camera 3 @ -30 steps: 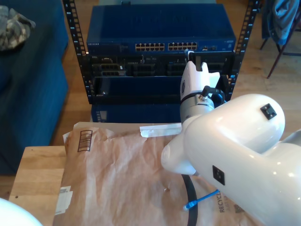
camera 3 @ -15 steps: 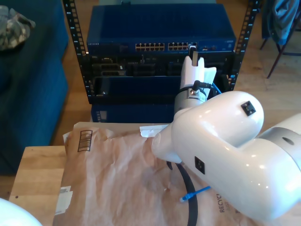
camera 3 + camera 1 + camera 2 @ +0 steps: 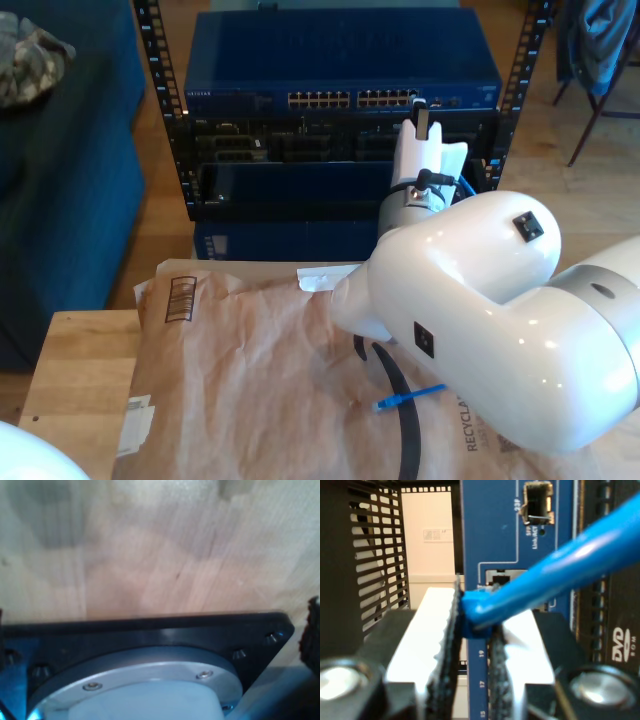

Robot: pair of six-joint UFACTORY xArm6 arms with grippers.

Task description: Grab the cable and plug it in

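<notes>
Here, in the first wrist view, my first gripper's black mounting plate point(image 3: 150, 635) is facing bare wood; whether its jaws are wide or narrow I cannot tell.

In the second wrist view, my second gripper point(image 3: 472, 645) is pinching the blue network cable point(image 3: 555, 575), its plug nearing a port on the blue switch point(image 3: 500, 525). Insertion is remaining, I judge.

In the exterior view, the cable's free end point(image 3: 405, 398) is lying at five o'clock on brown paper point(image 3: 250, 380); the rack post point(image 3: 520, 70) is crowding the approach at two o'clock.
</notes>
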